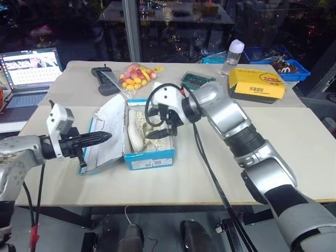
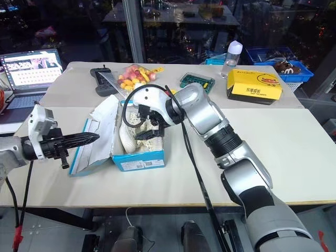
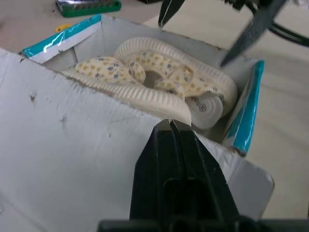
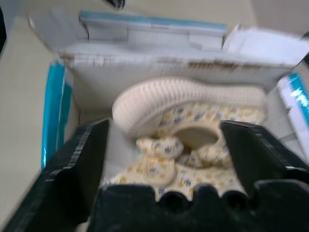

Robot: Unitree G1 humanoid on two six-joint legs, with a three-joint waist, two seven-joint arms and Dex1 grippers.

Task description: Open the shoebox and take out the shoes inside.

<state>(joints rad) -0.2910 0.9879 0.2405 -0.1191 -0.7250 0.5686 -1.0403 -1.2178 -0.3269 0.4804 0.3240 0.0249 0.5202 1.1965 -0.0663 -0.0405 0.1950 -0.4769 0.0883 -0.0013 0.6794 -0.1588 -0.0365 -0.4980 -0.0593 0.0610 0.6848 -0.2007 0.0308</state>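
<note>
Office or lab: laptop (image 1: 29,71), worktables (image 1: 294,152), cluttered crates (image 1: 278,65).

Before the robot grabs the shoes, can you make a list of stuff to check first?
1. Shoebox lid open: ok, it is folded back toward the left gripper.
2. Shoes in reach inside the box: ok, both lie on their sides, nothing covering them.
3. Right gripper open: ok, its fingers spread wide above the shoes.
4. Right gripper around a shoe: not ok yet, it hovers over them without gripping.
5. Left gripper out of the way: ok, shut, at the lid, outside the box.
6. Box will stay put when a shoe is lifted: cannot tell.
</note>
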